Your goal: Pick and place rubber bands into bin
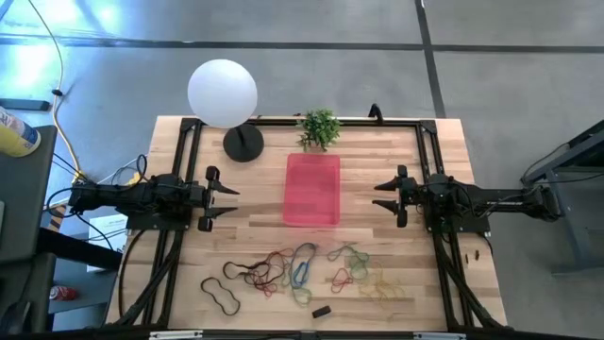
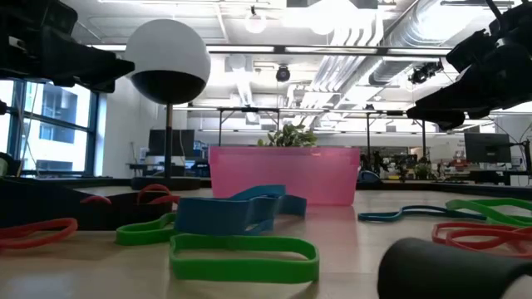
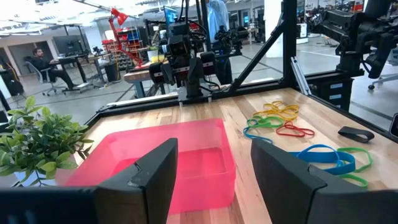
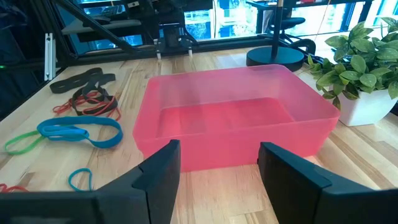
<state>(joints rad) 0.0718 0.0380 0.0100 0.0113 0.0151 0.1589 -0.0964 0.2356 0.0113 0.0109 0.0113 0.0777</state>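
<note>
- Hovering on either side of the bin (image 1: 312, 189): left end effector (image 1: 229, 199) and right end effector (image 1: 381, 195), both facing it across the worktop (image 1: 255, 236), fingers apart, nothing held.
- Bin sits between the two end effectors, directly ahead of each; it looks to hold nothing.
- Rubber bands (image 1: 302, 269) lie loose in a scattered strip near the worktop's front edge, off to the side of both end effectors, well apart from the bin. None picked yet, by my reading.
- Step in hand, as I judge it: the first reach toward the pile. Best to single out a band at the fringe of the pile rather than the tangle in the middle; come down with one finger inside the loop or pinch a raised fold, since flat bands give little to grip.
- Likely worth lifting clear before moving over the bin wall, as a floppy loop may drag neighbours.
- High view alone shows the whole spread, including a small black block (image 1: 321, 311) in front of the bands, the lamp (image 1: 223, 93) and the plant (image 1: 319, 127) behind the bin.
- Low view alone shows how flat the bands lie, a green one (image 2: 243, 254) closest.
- Right wrist view shows the bin's inside floor bare.
</note>
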